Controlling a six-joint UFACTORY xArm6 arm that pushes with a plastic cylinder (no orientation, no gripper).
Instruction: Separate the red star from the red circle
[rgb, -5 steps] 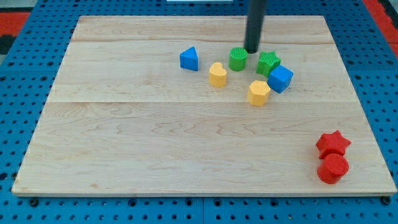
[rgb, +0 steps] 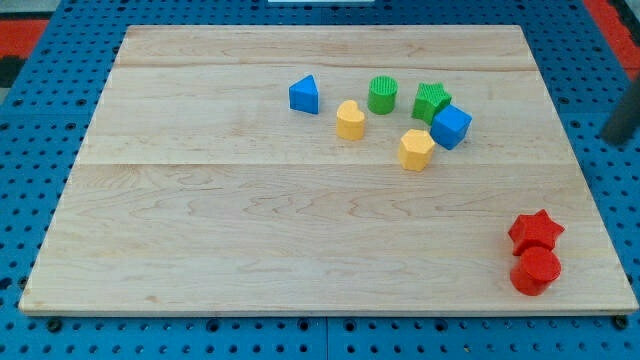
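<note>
The red star (rgb: 536, 229) lies near the board's bottom right corner. The red circle (rgb: 537, 270) sits just below it, touching it. My rod shows as a dark blurred shape at the view's right edge, off the board. My tip (rgb: 619, 138) is above and to the right of the red star, well apart from both red blocks.
A cluster sits at the board's upper middle: blue triangle (rgb: 305, 95), yellow heart (rgb: 350, 120), green cylinder (rgb: 382, 95), green star (rgb: 431, 101), blue cube (rgb: 451, 127), yellow hexagon (rgb: 415, 150). The wooden board (rgb: 200, 220) lies on a blue pegboard.
My rod has swung from beside the green cylinder in the cluster to the view's right edge, off the board. No block has moved.
</note>
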